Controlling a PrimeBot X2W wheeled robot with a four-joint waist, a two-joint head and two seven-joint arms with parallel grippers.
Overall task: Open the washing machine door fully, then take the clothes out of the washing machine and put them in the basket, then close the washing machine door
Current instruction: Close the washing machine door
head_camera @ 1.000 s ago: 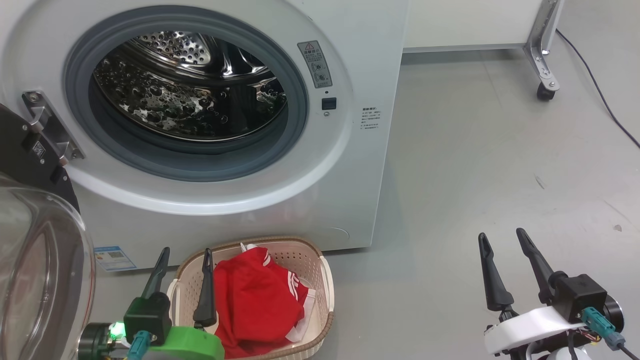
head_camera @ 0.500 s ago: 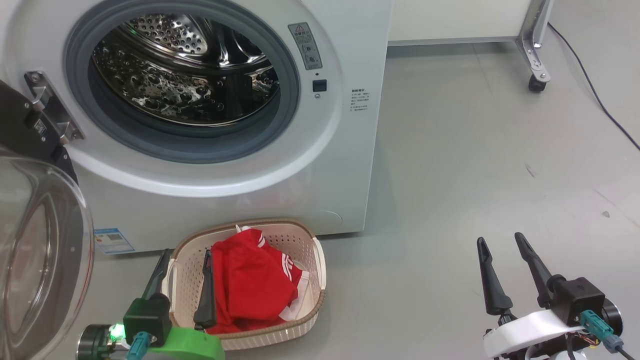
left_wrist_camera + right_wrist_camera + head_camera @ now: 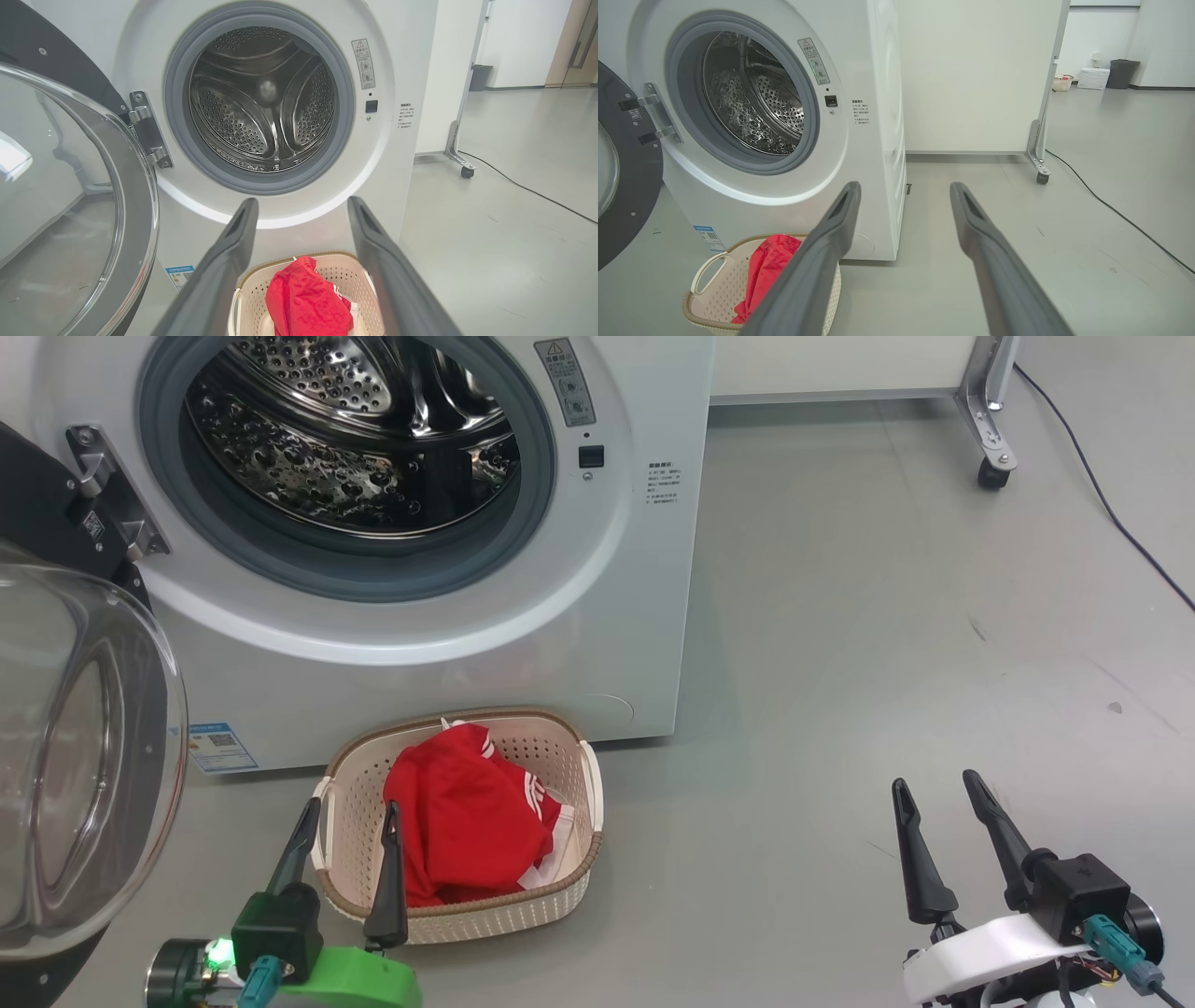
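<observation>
My left gripper (image 3: 350,807) and right gripper (image 3: 935,782) stand spread, empty. The clothes (image 3: 467,821) lie in the basket (image 3: 504,919); the washing machine door (image 3: 84,756) hangs open.

We face the washing machine (image 3: 616,644). The washing machine door (image 3: 93,756) hangs open on its left. The basket (image 3: 504,915) sits on the floor (image 3: 840,663) just in front of the machine, and the clothes (image 3: 467,821) lie in it. Our left gripper (image 3: 352,803) is at the basket's near left side. Our right gripper (image 3: 934,777) is well apart, to the right. A wheeled stand (image 3: 990,448) is behind, on the right.
</observation>
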